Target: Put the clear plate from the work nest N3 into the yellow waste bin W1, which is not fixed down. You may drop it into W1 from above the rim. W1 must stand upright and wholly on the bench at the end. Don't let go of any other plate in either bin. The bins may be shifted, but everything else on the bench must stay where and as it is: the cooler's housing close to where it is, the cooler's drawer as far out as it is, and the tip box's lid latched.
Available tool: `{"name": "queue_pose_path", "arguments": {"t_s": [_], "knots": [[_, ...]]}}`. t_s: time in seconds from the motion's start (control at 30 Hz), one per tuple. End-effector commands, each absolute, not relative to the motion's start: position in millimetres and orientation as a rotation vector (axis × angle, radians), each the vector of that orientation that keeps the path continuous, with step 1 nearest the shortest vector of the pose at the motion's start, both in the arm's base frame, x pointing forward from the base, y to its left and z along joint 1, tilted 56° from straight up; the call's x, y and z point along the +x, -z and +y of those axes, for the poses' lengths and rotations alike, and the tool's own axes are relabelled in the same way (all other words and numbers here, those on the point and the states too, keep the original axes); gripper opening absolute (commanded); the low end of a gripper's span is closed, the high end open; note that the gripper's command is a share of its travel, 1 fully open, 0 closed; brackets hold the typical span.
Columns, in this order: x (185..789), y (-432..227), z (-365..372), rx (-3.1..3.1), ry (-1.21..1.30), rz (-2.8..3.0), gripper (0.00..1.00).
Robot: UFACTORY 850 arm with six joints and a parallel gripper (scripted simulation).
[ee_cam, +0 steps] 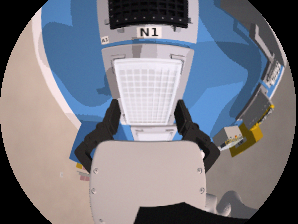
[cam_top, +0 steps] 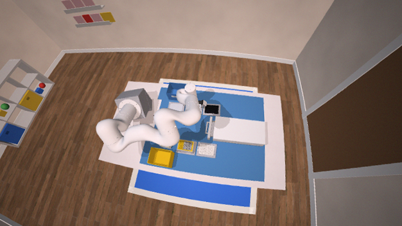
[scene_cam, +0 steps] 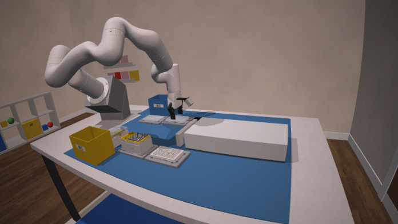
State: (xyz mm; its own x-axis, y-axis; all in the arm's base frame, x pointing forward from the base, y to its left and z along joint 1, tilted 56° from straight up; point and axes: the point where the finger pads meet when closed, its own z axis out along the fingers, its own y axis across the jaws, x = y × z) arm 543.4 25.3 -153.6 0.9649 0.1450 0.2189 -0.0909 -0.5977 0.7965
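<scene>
My gripper point(ee_cam: 147, 105) is open, its two black fingers on either side of the near end of a clear gridded plate point(ee_cam: 148, 91) that lies in a grey nest. The label of this nest is hidden. In the exterior view the gripper point(scene_cam: 175, 114) stands low over this clear plate point(scene_cam: 179, 119) at the back of the blue mat. The yellow bin W1 point(scene_cam: 91, 144) stands upright at the front left, also seen from above point(cam_top: 161, 156).
A second pale plate point(scene_cam: 152, 119) lies left of the gripper. The blue bin point(scene_cam: 159, 104) stands behind it. The long white cooler point(scene_cam: 236, 139) lies to the right. A yellow-topped tip box point(scene_cam: 136, 140) and a white plate point(scene_cam: 167, 154) sit near W1.
</scene>
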Motion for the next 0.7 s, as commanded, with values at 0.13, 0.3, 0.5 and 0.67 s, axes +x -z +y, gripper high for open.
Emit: {"name": "queue_pose_path", "arguments": {"t_s": [0.13,0.3,0.5,0.67], "knots": [[545.1,156.0,22.2,2.188,-0.327,0.038,1.00],[545.6,157.2,20.6,2.188,-0.327,0.038,1.00],[546.6,159.4,17.5,2.188,-0.327,0.038,1.00],[546.8,159.8,16.9,2.188,-0.327,0.038,1.00]]}}
